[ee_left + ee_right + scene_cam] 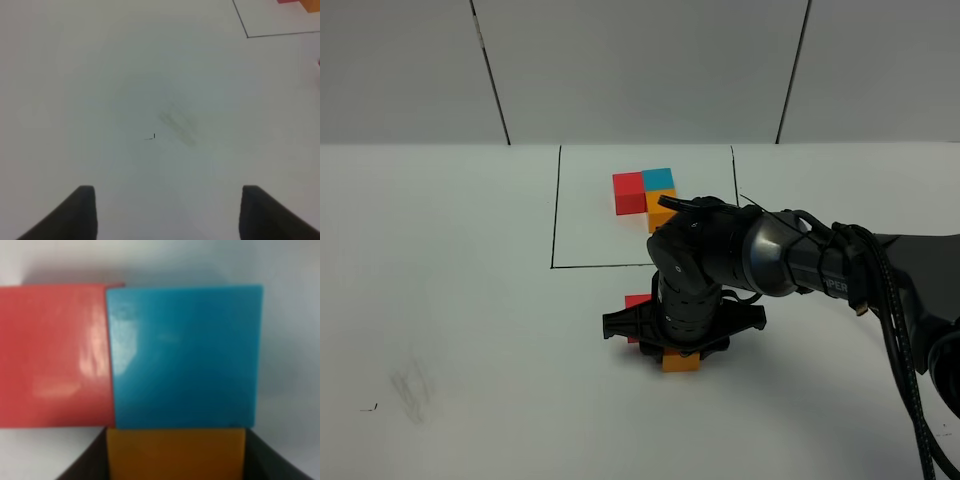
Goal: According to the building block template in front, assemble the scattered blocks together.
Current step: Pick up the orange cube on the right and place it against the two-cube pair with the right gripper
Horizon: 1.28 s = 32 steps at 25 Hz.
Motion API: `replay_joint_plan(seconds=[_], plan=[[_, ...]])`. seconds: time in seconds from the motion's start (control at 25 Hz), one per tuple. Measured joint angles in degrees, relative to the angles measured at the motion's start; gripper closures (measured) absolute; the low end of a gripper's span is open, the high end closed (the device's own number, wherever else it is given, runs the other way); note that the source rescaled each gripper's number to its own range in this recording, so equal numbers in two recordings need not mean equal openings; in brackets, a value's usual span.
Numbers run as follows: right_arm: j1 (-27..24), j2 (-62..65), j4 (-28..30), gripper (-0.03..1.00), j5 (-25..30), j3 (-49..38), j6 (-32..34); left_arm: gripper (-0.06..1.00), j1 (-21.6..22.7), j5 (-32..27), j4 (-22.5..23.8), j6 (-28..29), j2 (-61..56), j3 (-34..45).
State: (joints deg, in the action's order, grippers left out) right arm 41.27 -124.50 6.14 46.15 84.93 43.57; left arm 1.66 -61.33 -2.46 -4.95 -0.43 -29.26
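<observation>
The scattered blocks sit low on the white table [440, 300], under the right gripper [682, 345]: its jaws are clamped on the orange cube [175, 452], pressed up against the blue cube [185, 355], the red cube [52, 355] touching beside it. They look light, rigid and slick-faced (glossy highlights), so opposite flat sides seem the safest hold. The left gripper [167, 212] hangs parted, empty. Farther back lies the building block template [645, 193].

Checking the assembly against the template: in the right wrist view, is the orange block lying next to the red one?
No. The orange block sits against the blue block, between the right fingers; the red block flanks only the blue.
</observation>
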Motion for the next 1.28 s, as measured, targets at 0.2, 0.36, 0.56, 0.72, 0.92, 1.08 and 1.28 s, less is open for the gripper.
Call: replay_joint_plan(seconds=[0.2, 0.36, 0.56, 0.72, 0.92, 1.08, 1.28], plan=[[0.0, 0.0, 0.1, 0.96, -0.1, 0.0, -1.4, 0.4, 0.0, 0.0, 0.0, 0.0, 0.0, 0.0], [0.0, 0.0, 0.1, 0.96, 0.2, 0.0, -2.4, 0.4, 0.0, 0.0, 0.0, 0.0, 0.0, 0.0], [-0.1, -0.1, 0.0, 0.96, 0.8, 0.1, -2.7, 0.4, 0.0, 0.0, 0.0, 0.0, 0.0, 0.0], [-0.2, -0.1, -0.2, 0.96, 1.7, 0.1, -2.9, 0.4, 0.0, 0.0, 0.0, 0.0, 0.0, 0.0], [-0.3, -0.1, -0.4, 0.96, 2.4, 0.2, -3.0, 0.4, 0.0, 0.0, 0.0, 0.0, 0.0, 0.0], [-0.4, -0.1, -0.6, 0.96, 2.4, 0.2, -3.0, 0.4, 0.0, 0.0, 0.0, 0.0, 0.0, 0.0], [-0.4, -0.1, -1.3, 0.96, 2.0, 0.2, -3.1, 0.4, 0.0, 0.0, 0.0, 0.0, 0.0, 0.0]])
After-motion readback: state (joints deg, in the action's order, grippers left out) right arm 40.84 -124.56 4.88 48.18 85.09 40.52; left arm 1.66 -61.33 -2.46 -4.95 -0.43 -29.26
